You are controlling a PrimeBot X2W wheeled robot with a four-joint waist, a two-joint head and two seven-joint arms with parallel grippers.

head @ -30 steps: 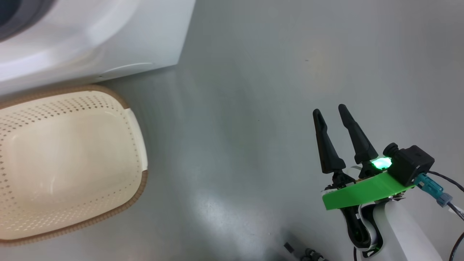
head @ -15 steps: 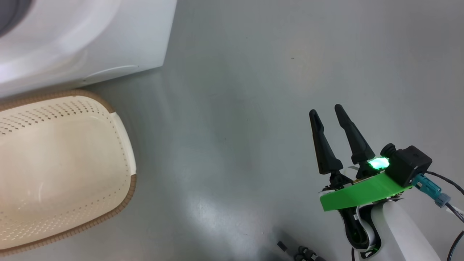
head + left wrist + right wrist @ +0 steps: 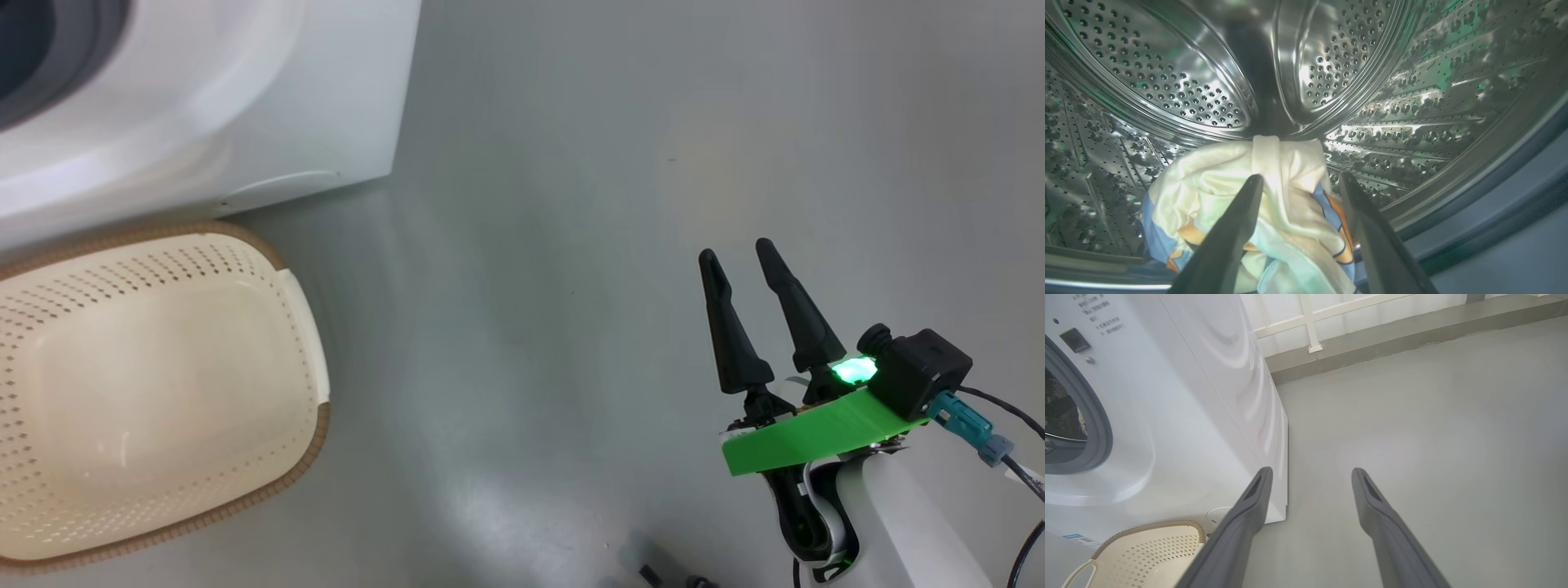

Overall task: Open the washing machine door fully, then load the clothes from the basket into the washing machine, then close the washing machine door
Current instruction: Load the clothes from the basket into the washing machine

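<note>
**Clothes in the drum, left pincer spread**

Left wrist view: clothes point(image 3: 1294, 220) heaped as a crumpled bundle on the lower wall of the steel drum point(image 3: 1167, 90), inside the washing machine point(image 3: 1188, 416). Long axis roughly across the view, left to right. One cream band folded upward, pointing toward the drum's back wall. Orange and blue print at the lower right. Left pincer point(image 3: 1300, 177) opened wide, gripping nothing. Its left finger across the middle of the bundle, its right finger at the bundle's right edge, the cream band between the two tips; contact with the cloth not discernible. Grey-blue gasket point(image 3: 1494, 212) at the lower right.

Head view: right pincer point(image 3: 735, 251) likewise spread and unladen above the grey floor point(image 3: 571, 245), well apart from the basket point(image 3: 314, 425) just in front of the machine.
</note>
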